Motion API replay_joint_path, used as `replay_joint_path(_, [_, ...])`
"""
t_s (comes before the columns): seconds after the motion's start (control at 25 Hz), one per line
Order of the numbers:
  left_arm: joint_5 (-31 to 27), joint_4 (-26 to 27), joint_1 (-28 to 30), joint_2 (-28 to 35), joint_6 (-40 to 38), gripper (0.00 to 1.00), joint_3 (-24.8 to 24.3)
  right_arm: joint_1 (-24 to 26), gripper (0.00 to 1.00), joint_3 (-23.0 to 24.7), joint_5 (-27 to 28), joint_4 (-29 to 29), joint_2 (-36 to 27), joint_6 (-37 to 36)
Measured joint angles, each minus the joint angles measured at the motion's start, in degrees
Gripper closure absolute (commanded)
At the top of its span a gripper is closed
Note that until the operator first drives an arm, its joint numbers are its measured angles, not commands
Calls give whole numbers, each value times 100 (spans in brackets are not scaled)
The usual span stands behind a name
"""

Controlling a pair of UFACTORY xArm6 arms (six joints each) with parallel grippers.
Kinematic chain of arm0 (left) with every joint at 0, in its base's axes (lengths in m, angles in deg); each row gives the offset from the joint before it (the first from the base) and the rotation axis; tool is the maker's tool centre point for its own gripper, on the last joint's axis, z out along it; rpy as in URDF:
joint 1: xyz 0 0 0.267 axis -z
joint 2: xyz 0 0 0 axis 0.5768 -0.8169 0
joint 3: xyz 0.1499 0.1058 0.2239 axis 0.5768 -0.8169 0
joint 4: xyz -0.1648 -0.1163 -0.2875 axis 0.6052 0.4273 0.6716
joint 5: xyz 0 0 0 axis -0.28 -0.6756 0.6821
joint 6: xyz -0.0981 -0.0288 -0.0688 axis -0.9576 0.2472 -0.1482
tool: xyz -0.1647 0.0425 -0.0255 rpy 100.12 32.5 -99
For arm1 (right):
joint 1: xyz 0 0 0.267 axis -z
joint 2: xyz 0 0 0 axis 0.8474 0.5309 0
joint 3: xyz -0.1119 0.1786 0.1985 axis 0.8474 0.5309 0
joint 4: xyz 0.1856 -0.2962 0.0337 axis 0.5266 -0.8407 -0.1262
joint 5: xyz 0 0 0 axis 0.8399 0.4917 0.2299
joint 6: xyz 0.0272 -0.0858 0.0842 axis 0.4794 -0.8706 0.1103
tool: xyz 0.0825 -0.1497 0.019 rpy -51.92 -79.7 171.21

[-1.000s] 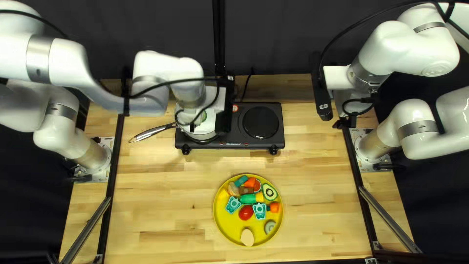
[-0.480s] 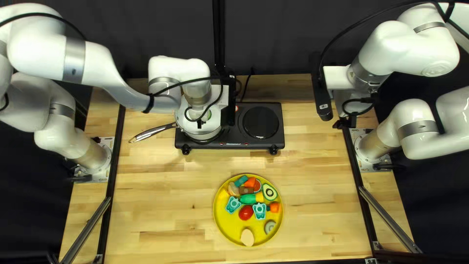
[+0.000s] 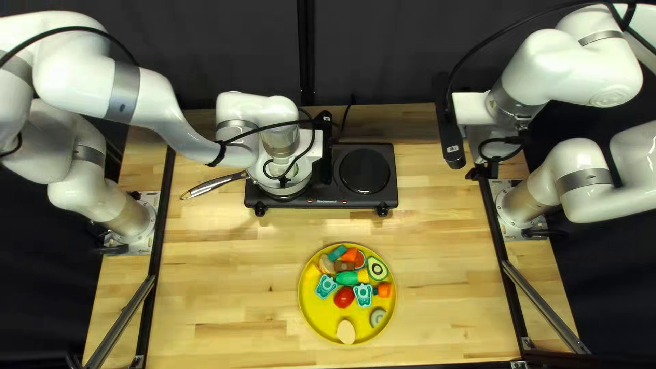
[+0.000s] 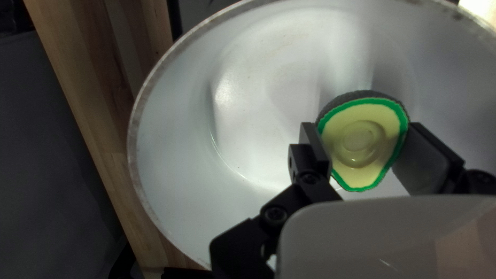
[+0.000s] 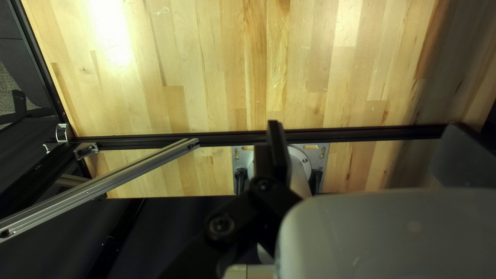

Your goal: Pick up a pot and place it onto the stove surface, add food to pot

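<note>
Over the pot (image 3: 270, 188), at the left end of the stove (image 3: 321, 194) in the top left view, I have my left gripper (image 3: 284, 182). Its fingers stand partly apart, closed on an avocado half (image 4: 357, 139) from both sides, with the green-rimmed cut face toward my wrist camera. The avocado half lies within the ring of the pot's rim; I cannot tell whether it touches the bottom. The pot sits on the stove, its handle (image 3: 215, 184) pointing toward my left arm's base, and the right burner (image 3: 364, 171) lies beside it.

My right gripper (image 3: 482, 171) is well apart from the stove, near the black rail (image 5: 361, 134) by my right arm's base. I have its fingers spread wide, with hold of nothing.

Nearer the table's near edge, the yellow plate (image 3: 311, 311) carries more food: another avocado (image 3: 377, 268), a tomato (image 3: 344, 296), a corn cob (image 3: 347, 278) and an egg (image 3: 346, 331). Two teal pieces (image 3: 363, 294) lie either side of the tomato.
</note>
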Motion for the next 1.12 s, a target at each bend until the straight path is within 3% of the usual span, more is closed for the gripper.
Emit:
replay_joint_path(0.08, [18,-4,-11,24,-5,30,-43,0,0,0,0,0,0,0])
replay_joint_path(0.36, [-183,-13,-46,248,34,25,-51,0,0,0,0,0,0,0])
replay_joint_path(0.56, [-873,-84,288,526,-95,35,312,0,0,0,0,0,0,0])
replay_joint_path(0.6, [-1057,-101,440,541,-175,36,463,0,0,0,0,0,0,0])
replay_joint_path(0.8, [-1905,-225,1434,346,-770,59,1340,0,0,0,0,0,0,0])
replay_joint_path(0.88, [-2072,-250,1872,136,-1037,61,1676,0,0,0,0,0,0,0])
replay_joint_path(0.92, [-2111,-251,2094,9,-1171,59,1826,0,0,0,0,0,0,0])
replay_joint_path(0.96, [-2120,-248,2301,-117,-1299,49,1948,0,0,0,0,0,0,0])
replay_joint_path(1.0, [-2085,-237,2523,-238,-1435,33,2040,0,0,0,0,0,0,0])
replay_joint_path(1.04, [-2020,-226,2695,-331,-1544,4,2093,0,0,0,0,0,0,0])
replay_joint_path(1.12, [-1864,-209,2991,-529,-1739,0,2174,0,0,0,0,0,0,0])
